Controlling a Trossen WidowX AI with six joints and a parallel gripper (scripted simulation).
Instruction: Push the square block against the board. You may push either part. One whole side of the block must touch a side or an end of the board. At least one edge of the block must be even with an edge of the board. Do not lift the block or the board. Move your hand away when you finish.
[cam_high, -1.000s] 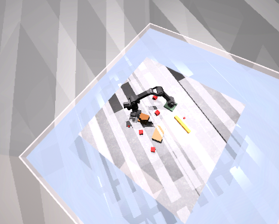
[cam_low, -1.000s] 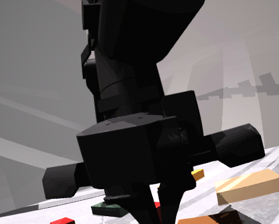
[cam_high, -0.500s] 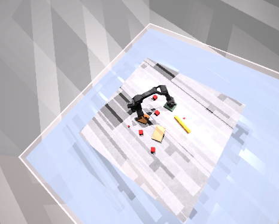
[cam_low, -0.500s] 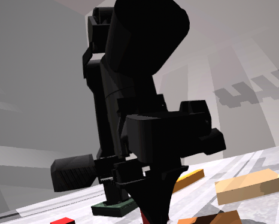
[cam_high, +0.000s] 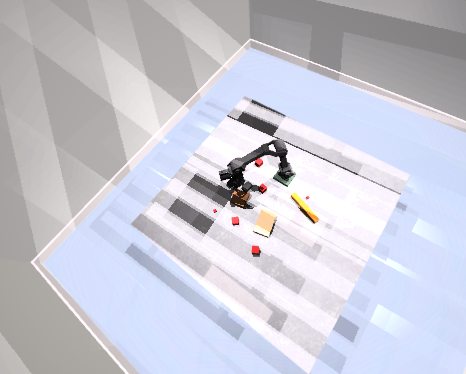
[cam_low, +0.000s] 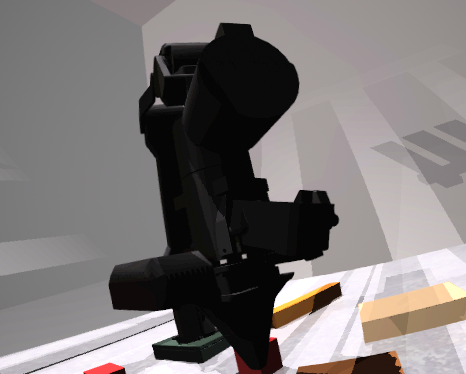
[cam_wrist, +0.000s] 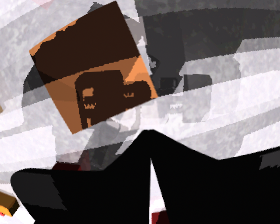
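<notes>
The orange-brown square block (cam_high: 240, 199) (cam_low: 355, 366) (cam_wrist: 60, 95) lies flat, partly in the arm's shadow. A tan rectangular slab (cam_high: 265, 223) (cam_low: 405, 315) and a long yellow-orange bar (cam_high: 300, 201) (cam_low: 300, 311) lie apart from it; the frames do not tell which is the board. The slab is nearer to the block, with a gap between them. My gripper (cam_low: 258, 366) (cam_wrist: 148, 135) is shut and empty. Its tips point down close beside one side of the block in the wrist view. In the top view the tips cannot be made out.
Red cubes lie around the block: one (cam_high: 263, 188) (cam_low: 274, 352) near the hand, one (cam_high: 235, 220) near the slab, one (cam_high: 255, 250) farther out, and one (cam_high: 259, 162) under the arm's span. The arm's green base (cam_high: 280, 178) (cam_low: 172, 351) stands beyond the block.
</notes>
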